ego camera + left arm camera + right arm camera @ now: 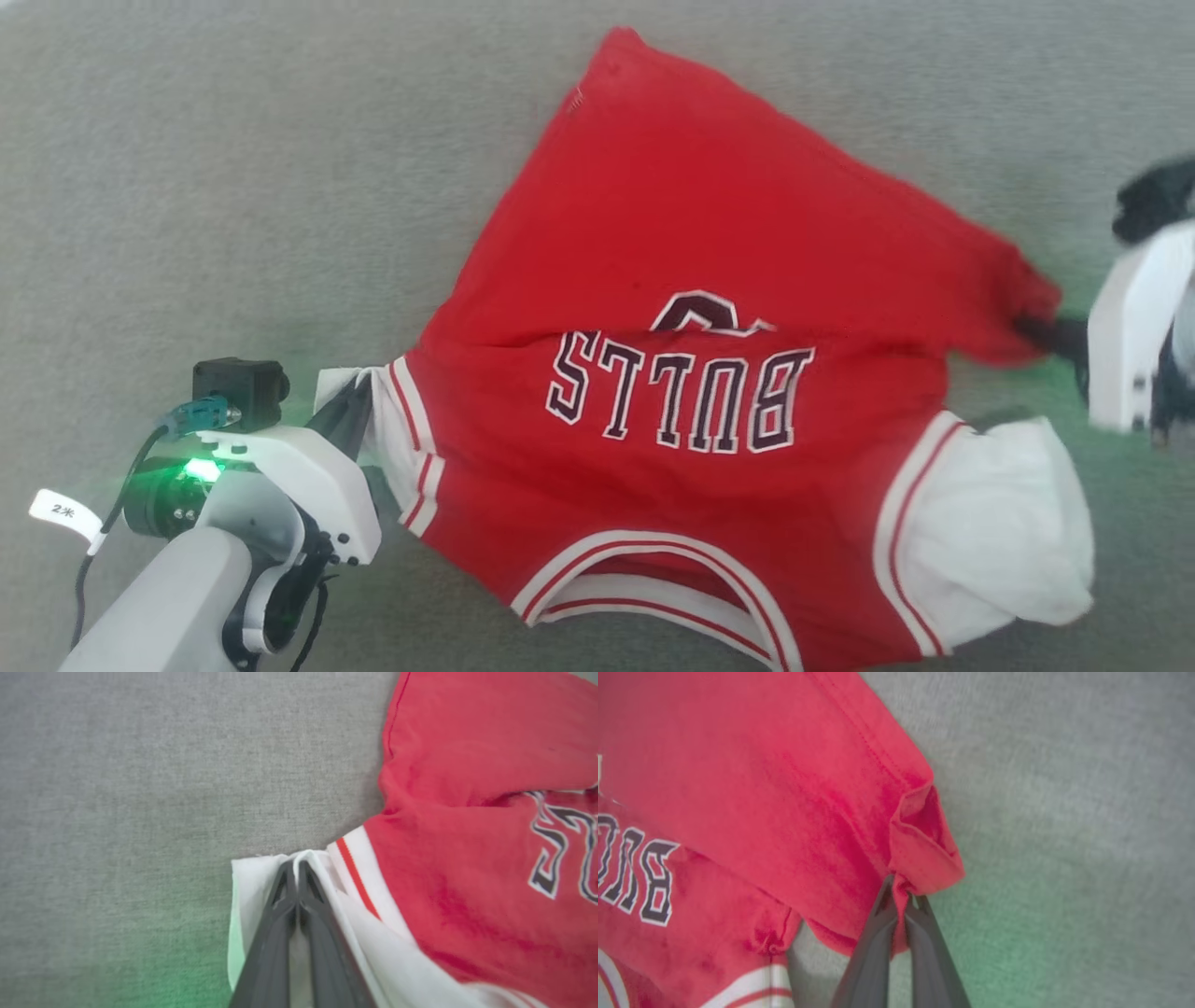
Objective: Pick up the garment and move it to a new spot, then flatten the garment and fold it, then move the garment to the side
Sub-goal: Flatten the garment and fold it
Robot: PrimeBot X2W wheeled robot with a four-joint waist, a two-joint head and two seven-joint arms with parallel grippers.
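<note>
The jersey lies rumpled on the grey surface, left fingers pinching its white sleeve, right fingers a red hem corner; either thin pinch could slip if the arms pull apart unevenly.

A flat surface of grey woven cloth, with a fine speckled texture, reaches all edges of the head view. Ahead of the jaws of the left gripper it is plain grey and evenly lit, without hard shadows. To the left of these jaws, near their base, a soft green glow colours the cloth. To the right of the jaws of the right gripper the same grey surface also has a pale green tint; further ahead of them it turns to a lighter grey
</note>
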